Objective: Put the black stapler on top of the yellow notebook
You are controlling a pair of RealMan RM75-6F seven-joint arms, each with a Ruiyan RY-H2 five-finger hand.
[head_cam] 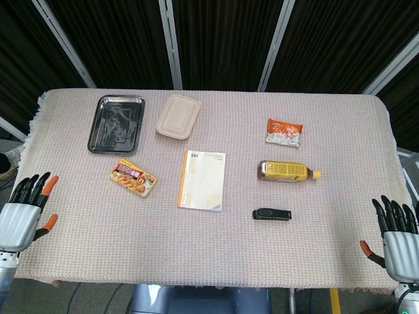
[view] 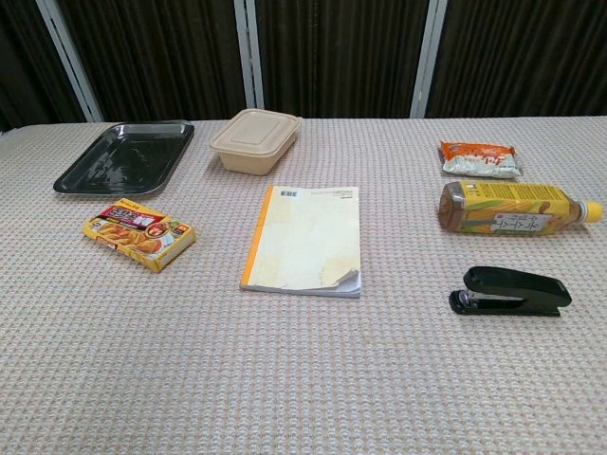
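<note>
Your left hand (head_cam: 26, 212) sits at the table's (head_cam: 314, 261) left edge with fingers spread apart, holding nothing and touching nothing. Your right hand (head_cam: 396, 239) mirrors it at the right edge, fingers apart and likewise released. Both show only in the head view, backs up, fingertips pointing away from you.

The black stapler (view: 510, 291) lies flat on the table, well apart from your right hand, just in front of a bottle (view: 517, 209) lying on its side. The bottle's yellow label carries writing too small to read. The yellow notebook (view: 305, 240) lies flat in the middle, to the stapler's left and apart from it, with a curled corner nearest you.

A snack packet (view: 481, 159), a food box (view: 138, 232), a lidded container (view: 254, 139) and a dark tray (view: 123, 156) also rest there; their print is illegible.
</note>
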